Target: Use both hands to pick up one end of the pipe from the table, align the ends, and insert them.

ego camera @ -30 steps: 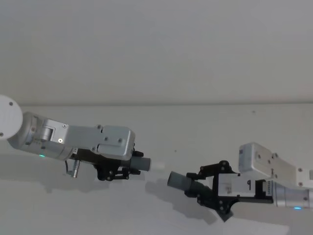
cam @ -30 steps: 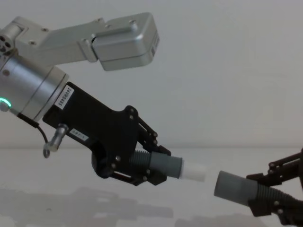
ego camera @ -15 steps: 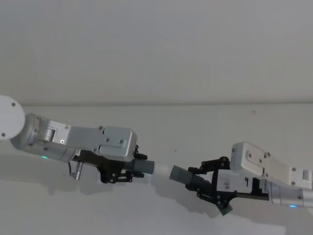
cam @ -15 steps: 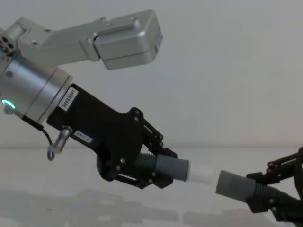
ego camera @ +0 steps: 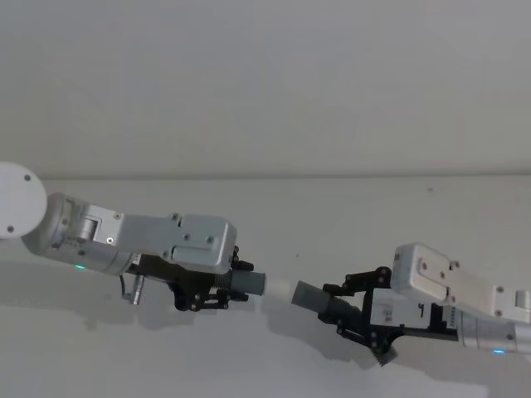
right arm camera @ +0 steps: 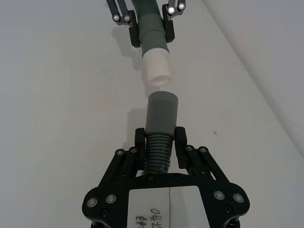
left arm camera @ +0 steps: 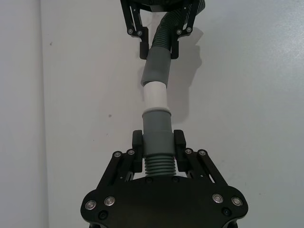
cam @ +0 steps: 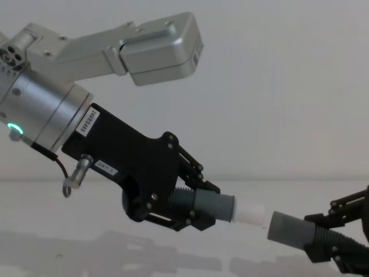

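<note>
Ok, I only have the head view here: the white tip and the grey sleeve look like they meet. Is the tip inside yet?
Observer: No. The right wrist view shows a gap between the white tip and the mouth of the grey sleeve.
Operator: Lined up, at least?
Observer: Not quite. In the chest view the sleeve sits a little lower than the tip.
Operator: And the grips?
Observer: The wrist views show the left gripper and the right gripper each shut on the pipe where the ribs meet the cuff.

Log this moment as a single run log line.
left gripper: shut on white-tipped cuff | right gripper: shut on grey sleeve | ends: tip at sleeve mouth, not seated | phase: insertion
</note>
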